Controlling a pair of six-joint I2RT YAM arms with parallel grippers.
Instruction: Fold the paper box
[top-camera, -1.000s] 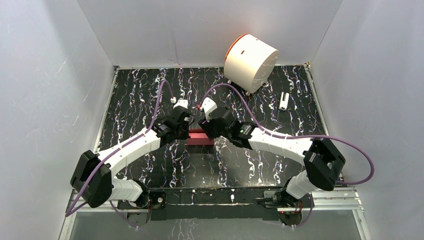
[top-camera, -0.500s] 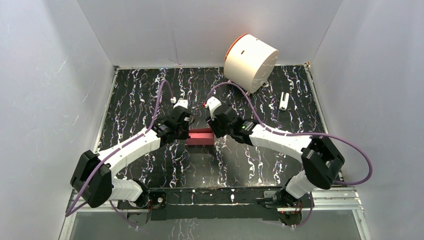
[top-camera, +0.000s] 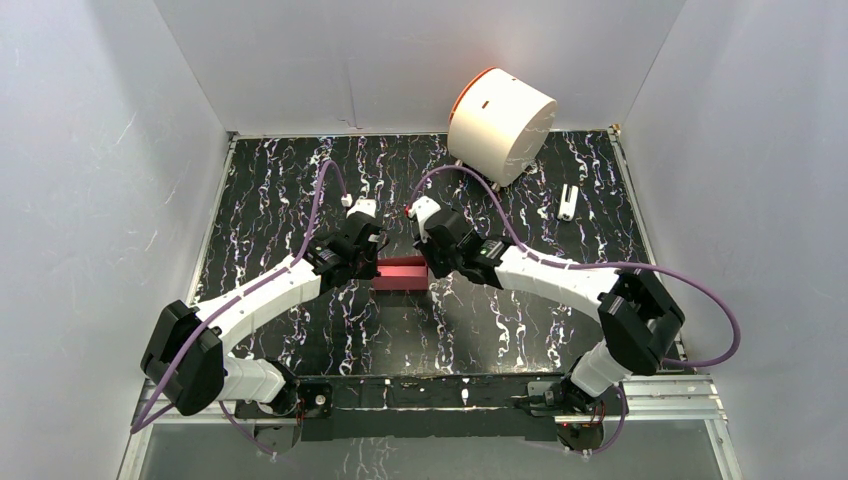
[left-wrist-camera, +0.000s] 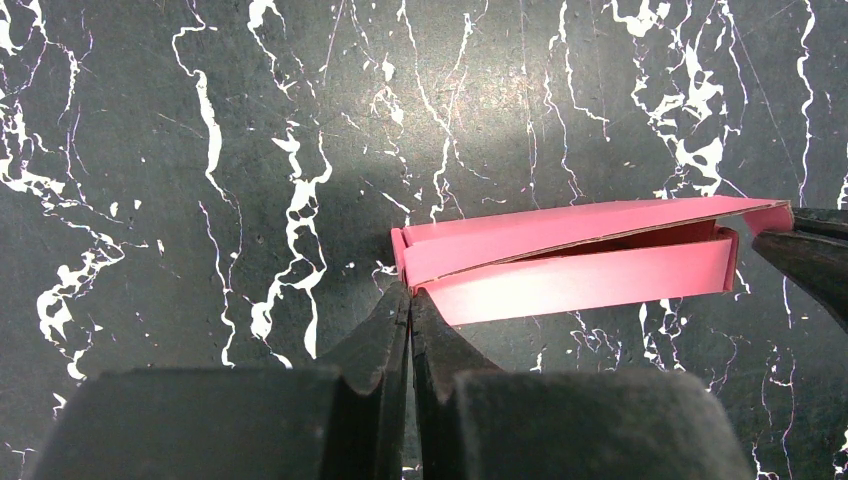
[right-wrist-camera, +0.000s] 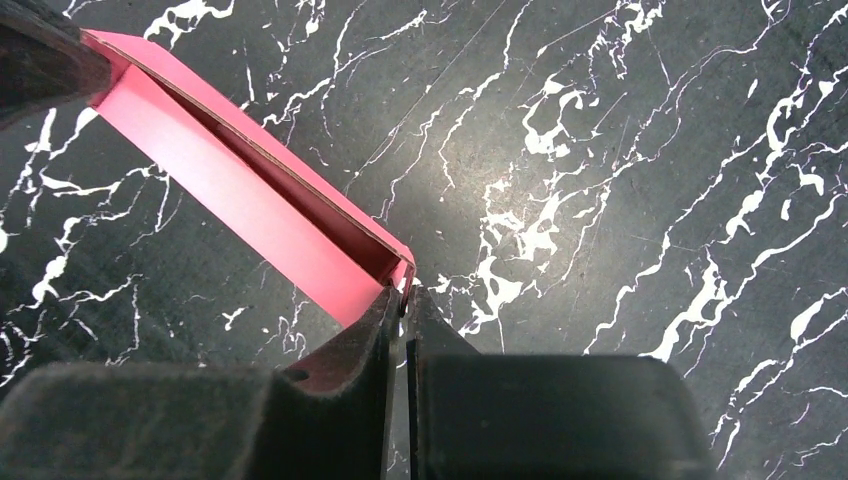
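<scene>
The paper box is a pink-red flat rectangular box held up above the black marbled table between both arms, its lid slightly raised. My left gripper is shut, with its tips touching the box's left end corner. The box's edge is pinched between its fingers. My right gripper has closed on the thin pink edge at the box's right end corner. Each wrist view catches the other arm's dark fingers at the far end of the box.
A large white cylinder with an orange rim lies at the back right. A small white object rests right of it. White walls enclose the table on three sides. Purple cables loop over the wrists.
The right gripper's jaws have closed onto the box's right end, and its wrist has shifted slightly to the right. The left arm and the box have stayed where they were.
</scene>
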